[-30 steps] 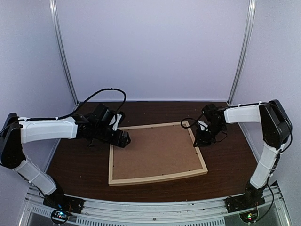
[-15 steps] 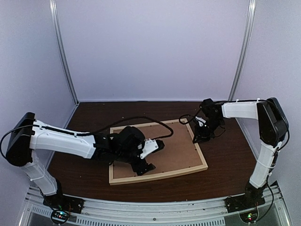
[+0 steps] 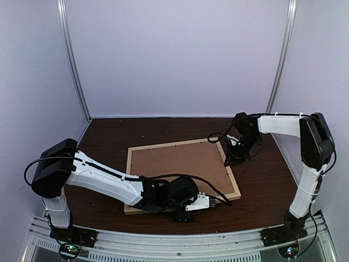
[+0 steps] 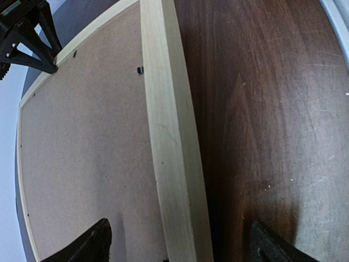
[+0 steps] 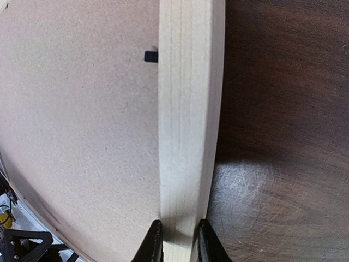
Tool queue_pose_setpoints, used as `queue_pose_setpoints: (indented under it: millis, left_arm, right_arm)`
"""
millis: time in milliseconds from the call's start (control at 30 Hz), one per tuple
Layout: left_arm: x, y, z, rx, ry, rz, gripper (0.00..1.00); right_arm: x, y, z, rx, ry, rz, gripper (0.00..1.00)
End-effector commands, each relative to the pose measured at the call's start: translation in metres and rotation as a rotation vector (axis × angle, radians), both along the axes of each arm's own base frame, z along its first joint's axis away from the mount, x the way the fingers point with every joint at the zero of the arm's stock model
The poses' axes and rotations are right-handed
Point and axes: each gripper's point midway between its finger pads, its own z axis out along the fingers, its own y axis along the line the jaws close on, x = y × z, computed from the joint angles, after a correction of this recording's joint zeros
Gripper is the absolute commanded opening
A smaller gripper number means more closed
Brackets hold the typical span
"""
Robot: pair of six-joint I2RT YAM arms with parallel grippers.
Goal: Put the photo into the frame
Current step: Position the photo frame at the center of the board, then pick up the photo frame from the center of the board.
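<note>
1 frame (image 5: 188, 109) rail is clamped in the right pincer (image 5: 179, 233); the left pincer (image 4: 182, 243) gapes wide astride another.

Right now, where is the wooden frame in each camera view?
Top external: frame lies mid-table, brown backing board inside it.
Left wrist: one frame rail runs top to bottom through the centre.
Right wrist: a frame rail runs vertically, pinched by the right hand at bottom.
Shared landmark: the backing board, left of the rail in both wrist views.
</note>
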Motion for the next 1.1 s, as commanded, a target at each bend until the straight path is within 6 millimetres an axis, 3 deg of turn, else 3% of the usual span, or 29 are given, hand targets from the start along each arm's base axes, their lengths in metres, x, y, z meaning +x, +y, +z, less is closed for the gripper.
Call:
queue_pose_setpoints:
  millis: [0, 500, 700, 900, 1067]
  left_arm:
    - [0.014, -0.017, 0.007, -0.005, -0.126, 0.002, 0.88]
    - [0.021, -0.015, -0.026, 0.145, -0.307, 0.015, 0.79]
    - [0.025, -0.011, -0.027, 0.172, -0.359, 0.043, 0.67]
    - [0.022, -0.012, -0.021, 0.166, -0.378, 0.046, 0.46]
    - [0.021, -0.010, -0.020, 0.173, -0.390, 0.048, 0.40]
  right_arm:
    - [0.003, 0.021, 0.042, 0.150, -0.033, 0.021, 0.00]
    - [-0.005, 0.021, 0.056, 0.165, -0.024, 0.029, 0.00]
    - [-0.007, 0.021, 0.049, 0.157, -0.006, 0.033, 0.00]
    - [-0.009, 0.020, 0.034, 0.147, 0.024, 0.034, 0.00]
    - [-0.010, 0.017, 0.024, 0.133, 0.040, 0.033, 0.00]
